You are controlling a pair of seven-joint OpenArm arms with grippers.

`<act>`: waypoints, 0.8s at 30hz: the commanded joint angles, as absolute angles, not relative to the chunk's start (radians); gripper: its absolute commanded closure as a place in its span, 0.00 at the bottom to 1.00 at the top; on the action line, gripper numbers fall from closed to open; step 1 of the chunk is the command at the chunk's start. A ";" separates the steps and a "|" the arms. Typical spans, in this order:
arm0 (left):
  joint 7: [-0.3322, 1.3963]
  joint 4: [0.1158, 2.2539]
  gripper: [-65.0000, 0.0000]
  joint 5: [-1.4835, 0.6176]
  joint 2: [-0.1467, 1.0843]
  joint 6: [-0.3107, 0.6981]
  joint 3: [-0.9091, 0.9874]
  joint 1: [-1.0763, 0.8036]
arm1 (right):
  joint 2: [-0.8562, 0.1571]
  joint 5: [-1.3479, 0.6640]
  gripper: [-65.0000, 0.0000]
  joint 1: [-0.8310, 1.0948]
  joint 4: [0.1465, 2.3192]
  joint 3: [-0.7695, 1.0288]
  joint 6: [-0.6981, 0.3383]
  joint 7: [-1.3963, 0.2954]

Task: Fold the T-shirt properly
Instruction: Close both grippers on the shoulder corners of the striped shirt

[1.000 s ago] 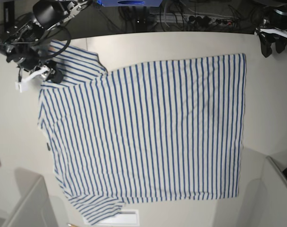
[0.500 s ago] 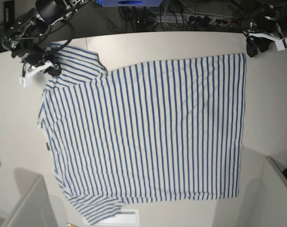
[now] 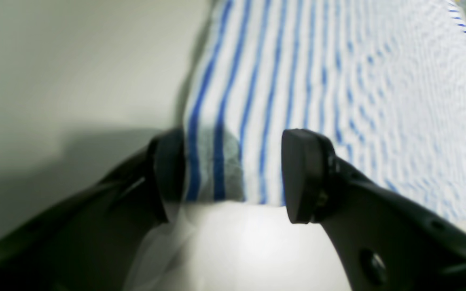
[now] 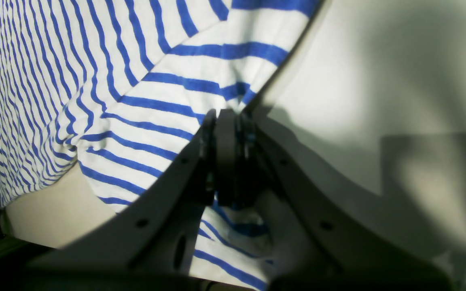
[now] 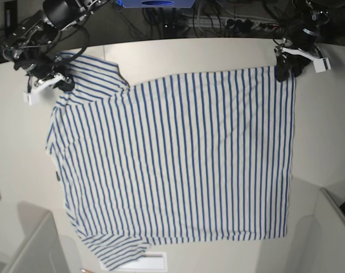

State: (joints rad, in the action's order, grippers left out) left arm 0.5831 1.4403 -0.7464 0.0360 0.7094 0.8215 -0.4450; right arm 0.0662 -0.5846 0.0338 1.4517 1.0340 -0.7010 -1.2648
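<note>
Overhead base, two close wrist views

Robotics lab: pale worktable [image 5: 218, 54], cable tangle [image 5: 229, 23] behind, 2 arms.

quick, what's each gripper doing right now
Left gripper: open, straddling the T-shirt corner.
Right gripper: shut on the T-shirt sleeve.

Both arms are showing black housings with loose black cables looping beside them. The right hand [image 5: 47, 79] is wearing a white bracket at its base, and the left hand [image 5: 289, 68] is carrying a similar white plate. Up close, the left hand's fingers [image 3: 303, 176] are showing matte black, rounded pads, while the right hand's fingers [image 4: 227, 157] are showing dark grey curved arms dotted with small round holes.
</note>
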 commanded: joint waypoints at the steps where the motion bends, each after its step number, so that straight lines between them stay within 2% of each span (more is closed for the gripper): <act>1: 0.625 1.429 0.45 -0.713 0.036 0.698 0.825 -0.452 | 0.067 -0.506 1.00 0.041 1.448 1.032 -0.698 -1.319; 5: 0.625 1.402 0.45 -0.713 0.038 0.698 0.825 -0.424 | 0.067 -0.504 1.00 0.045 1.448 1.032 -0.698 -1.314; 7: 0.625 1.399 0.52 -0.714 0.038 0.698 0.822 -0.409 | 0.067 -0.504 1.00 0.045 1.448 1.032 -0.698 -1.314; 9: 0.644 1.399 0.68 -0.714 0.036 0.698 0.822 -0.398 | 0.067 -0.504 1.00 0.045 1.448 1.032 -0.698 -1.314; 12: 0.727 1.399 1.00 -0.713 0.038 0.698 0.831 -0.369 | 0.067 -0.504 1.00 0.045 1.448 1.032 -0.698 -1.314; 24: 0.740 1.541 1.00 -0.707 0.044 0.698 0.834 -0.423 | 0.074 -0.506 1.00 0.082 1.498 1.041 -0.698 -1.314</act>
